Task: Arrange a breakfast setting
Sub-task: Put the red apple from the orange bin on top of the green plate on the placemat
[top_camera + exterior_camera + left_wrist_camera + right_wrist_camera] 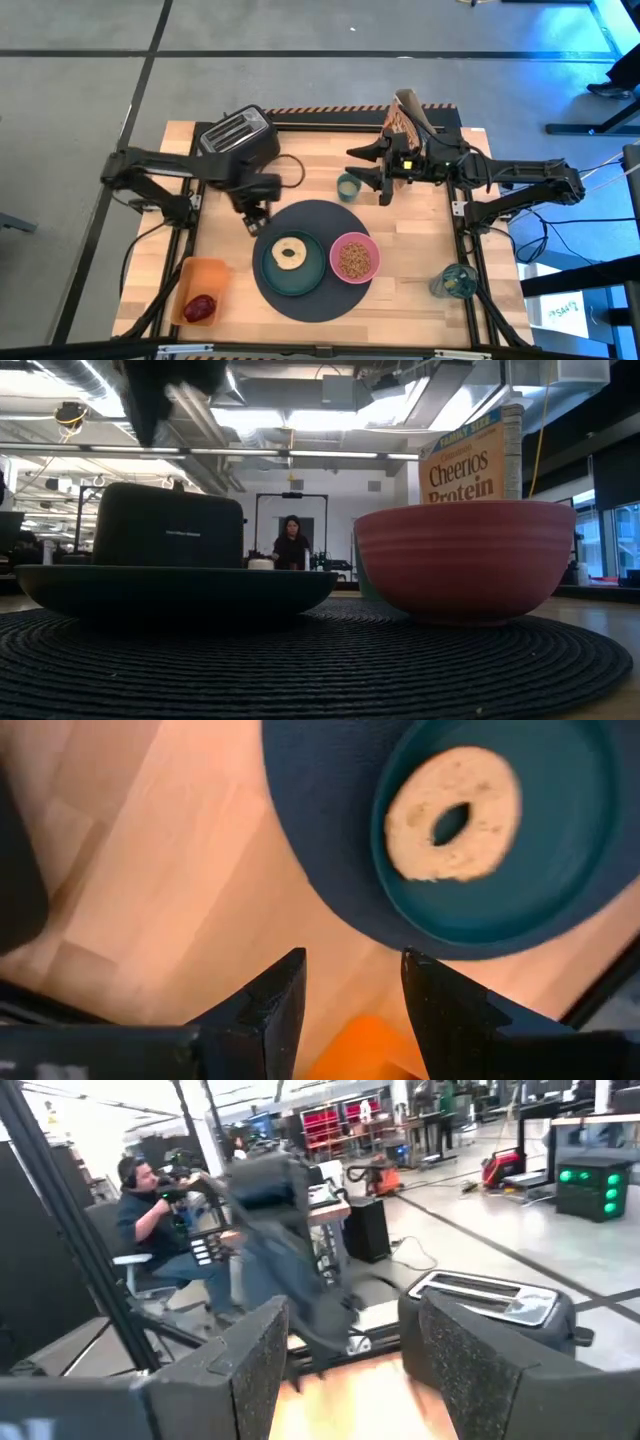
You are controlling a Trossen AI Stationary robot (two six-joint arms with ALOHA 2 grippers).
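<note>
Bagel half point(291, 251) on teal plate point(310, 275), just beside spread, empty left gripper point(256, 222), right gripper point(371, 166) spread

— Where does the plate point(291, 264) sit?

— On the mat point(310, 218), toward its left, with the bagel half point(291, 251) lying in the middle of it. The bowl point(354, 258) stands on the mat's right edge, just beside the plate.

— And the cup point(348, 186)?

— Off the mat, behind its far right rim, on the surface point(420, 250). The toaster point(238, 135) is at the back left, a cereal box point(402, 125) at the back right.

— The fruit point(199, 307)?

— In a tray point(201, 275) at the front left corner — well apart from a glass point(455, 281) at the front right.
</note>
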